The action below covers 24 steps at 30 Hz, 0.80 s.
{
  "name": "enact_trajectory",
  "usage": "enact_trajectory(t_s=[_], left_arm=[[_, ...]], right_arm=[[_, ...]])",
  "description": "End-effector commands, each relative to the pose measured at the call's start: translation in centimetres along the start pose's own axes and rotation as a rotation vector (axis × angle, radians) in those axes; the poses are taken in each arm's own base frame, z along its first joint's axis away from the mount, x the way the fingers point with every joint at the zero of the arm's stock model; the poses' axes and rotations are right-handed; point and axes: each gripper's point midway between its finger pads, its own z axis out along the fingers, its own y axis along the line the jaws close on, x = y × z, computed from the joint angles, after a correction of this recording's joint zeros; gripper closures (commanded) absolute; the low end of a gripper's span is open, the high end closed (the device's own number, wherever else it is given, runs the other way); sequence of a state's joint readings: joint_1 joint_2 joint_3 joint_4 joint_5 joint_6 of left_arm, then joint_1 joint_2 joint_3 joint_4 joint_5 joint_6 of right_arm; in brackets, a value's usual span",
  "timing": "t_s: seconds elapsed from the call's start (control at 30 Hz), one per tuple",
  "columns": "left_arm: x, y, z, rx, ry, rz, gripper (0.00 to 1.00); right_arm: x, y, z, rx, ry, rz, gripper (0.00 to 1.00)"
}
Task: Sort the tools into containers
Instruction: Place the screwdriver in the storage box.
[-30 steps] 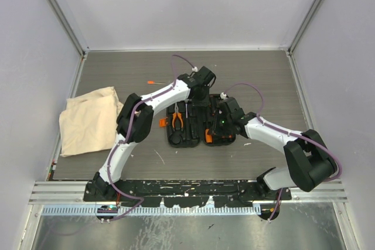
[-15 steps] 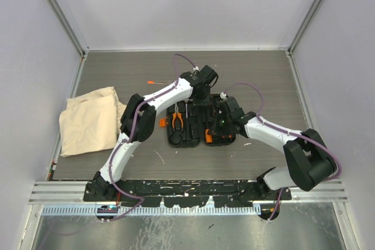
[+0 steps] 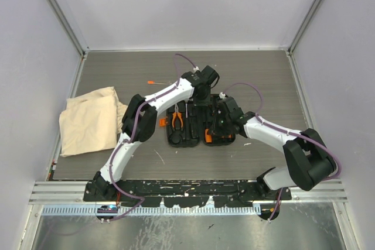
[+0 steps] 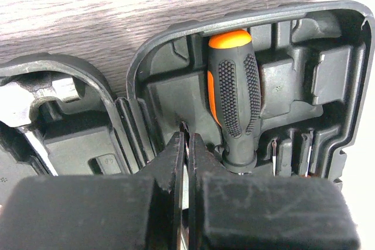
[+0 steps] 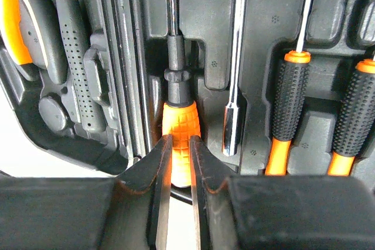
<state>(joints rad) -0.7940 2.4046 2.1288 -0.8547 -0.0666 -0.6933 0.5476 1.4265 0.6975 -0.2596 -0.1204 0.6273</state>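
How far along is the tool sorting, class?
Done: pliers and several screwdrivers sit in the case. In hand: right pincer grips an orange-handled driver in its slot; left pincer is shut on the driver's thin shaft. Remaining: a thin orange-tipped driver lies on the table.

We look into a robotics lab test cell. Plain pale walls (image 3: 187,4) framed by aluminium rails (image 3: 60,11) box in a grey wood-grain tabletop (image 3: 258,74). A left arm (image 3: 164,95) and a right arm (image 3: 269,133), white and black, stand bolted to a black mounting plate (image 3: 187,188) at the near edge, with purple cables (image 3: 244,85) looping off them.
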Motion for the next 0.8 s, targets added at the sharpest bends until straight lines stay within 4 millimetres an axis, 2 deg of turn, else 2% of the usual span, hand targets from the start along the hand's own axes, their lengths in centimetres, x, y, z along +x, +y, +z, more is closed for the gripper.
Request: enact_trajectory(t_s=[0.0,0.2,0.27,0.47,0.53,0.77], left_arm=[[7.9,7.3,6.7,-0.270,0.207,0.063,1.00],[8.3,7.7,6.5,-0.308,0.215,0.075,1.00],[8.7,7.4,6.3,-0.305,0.214,0.078,1.00],[12.1,6.9,6.7,-0.302,0.235,0.057,1.00],[13.4,7.4,7.1,-0.308,0.249,0.045,1.00],[14.6,7.7,8.0,-0.309,0.275,0.036,1.00]], right_arm=[[5.7,-6.2,0.7,0.250,0.170,-0.027,0.78],[4.2,-6.2,-0.4,0.322,0.112,-0.061,0.78],[4.3,-6.4,-0.4,0.332,0.104,-0.059,0.79],[6.3,-6.7,0.3,0.353,0.129,-0.068,0.80],[6.9,-6.6,0.4,0.350,0.135,-0.068,0.80],[8.0,-6.8,1.2,0.336,0.167,-0.057,0.80]])
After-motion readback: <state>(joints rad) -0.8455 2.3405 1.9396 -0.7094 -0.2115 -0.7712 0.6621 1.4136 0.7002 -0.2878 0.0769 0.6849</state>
